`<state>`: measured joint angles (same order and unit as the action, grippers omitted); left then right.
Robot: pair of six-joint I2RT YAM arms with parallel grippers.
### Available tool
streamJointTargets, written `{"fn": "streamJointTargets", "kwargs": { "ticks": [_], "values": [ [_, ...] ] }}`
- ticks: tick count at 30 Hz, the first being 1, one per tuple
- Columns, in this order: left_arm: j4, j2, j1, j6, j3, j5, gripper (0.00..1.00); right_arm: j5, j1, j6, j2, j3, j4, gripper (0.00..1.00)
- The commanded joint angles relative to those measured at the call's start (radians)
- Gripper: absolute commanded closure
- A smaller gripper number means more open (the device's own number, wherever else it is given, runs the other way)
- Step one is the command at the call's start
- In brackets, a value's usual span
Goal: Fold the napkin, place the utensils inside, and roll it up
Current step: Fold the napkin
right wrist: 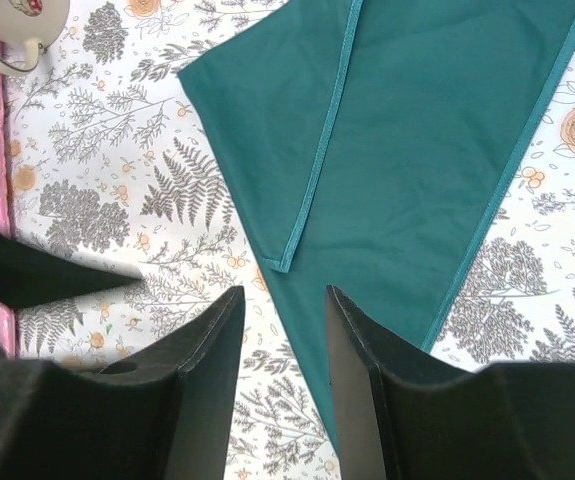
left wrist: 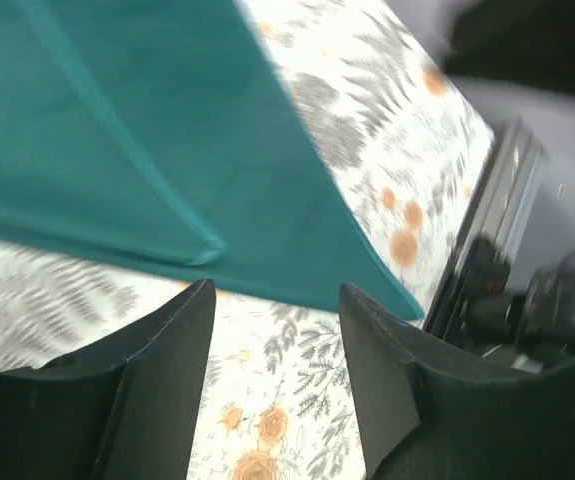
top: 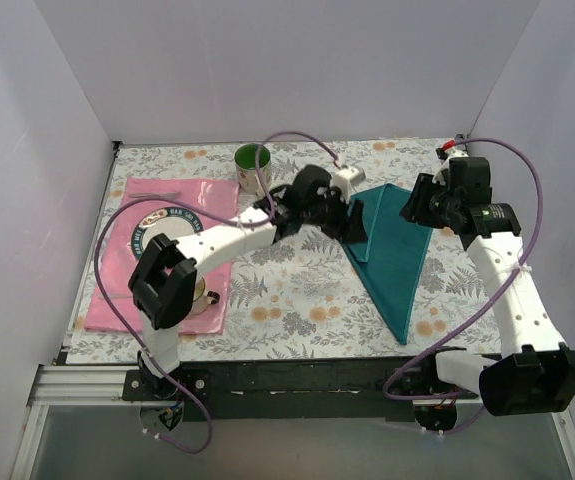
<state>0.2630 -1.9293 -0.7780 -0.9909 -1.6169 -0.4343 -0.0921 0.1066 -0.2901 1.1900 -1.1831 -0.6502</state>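
Observation:
The napkin [top: 392, 250] is a teal cloth folded into a long triangle on the floral tablecloth, point toward the near edge. My left gripper [top: 355, 222] hovers at its left edge. In the left wrist view the left gripper [left wrist: 277, 290] is open over bare tablecloth, with the napkin [left wrist: 117, 130] just beyond its fingertips. My right gripper [top: 417, 205] hangs over the napkin's upper right corner. In the right wrist view the right gripper [right wrist: 285, 295] is open, nothing between the fingers, above the napkin [right wrist: 417, 150] and its folded hem. The utensils are on the pink placemat, partly in view.
A pink placemat [top: 182, 195] lies at the left with a plate [top: 157, 228] on it, partly under the left arm. A green cup [top: 252, 165] stands at the back. A white mug [right wrist: 7, 25] shows in the right wrist view. White walls enclose three sides.

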Motion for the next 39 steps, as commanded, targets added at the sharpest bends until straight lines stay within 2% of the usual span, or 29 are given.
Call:
{"fn": "streamJointTargets", "kwargs": {
  "ticks": [1, 3, 4, 6, 10, 21, 28, 39],
  "values": [
    [-0.123, 0.136, -0.224, 0.323, 0.26, 0.102, 0.49, 0.011, 0.001, 0.008, -0.049, -0.094, -0.134, 0.55],
    [-0.254, 0.168, -0.291, 0.449, 0.393, 0.144, 0.47, 0.0, 0.001, 0.015, -0.062, -0.145, -0.161, 0.54],
    [-0.298, 0.182, -0.346, 0.478, 0.422, 0.158, 0.46, -0.004, 0.001, 0.019, -0.076, -0.159, -0.166, 0.54],
    [-0.388, 0.182, -0.383, 0.52, 0.472, 0.189, 0.43, -0.023, 0.001, 0.02, -0.09, -0.19, -0.18, 0.52],
    [-0.465, 0.155, -0.487, 0.596, 0.532, 0.27, 0.42, -0.029, -0.001, 0.023, -0.134, -0.193, -0.195, 0.52],
    [-0.798, 0.018, -0.578, 0.69, 0.606, 0.42, 0.37, -0.031, -0.001, 0.026, -0.208, -0.185, -0.204, 0.49],
    [-0.832, -0.071, -0.59, 0.768, 0.554, 0.448, 0.35, -0.037, -0.001, 0.035, -0.202, -0.214, -0.212, 0.48],
    [-0.797, -0.142, -0.601, 0.785, 0.512, 0.355, 0.39, -0.063, -0.002, 0.039, -0.184, -0.223, -0.195, 0.47]
  ]
}}
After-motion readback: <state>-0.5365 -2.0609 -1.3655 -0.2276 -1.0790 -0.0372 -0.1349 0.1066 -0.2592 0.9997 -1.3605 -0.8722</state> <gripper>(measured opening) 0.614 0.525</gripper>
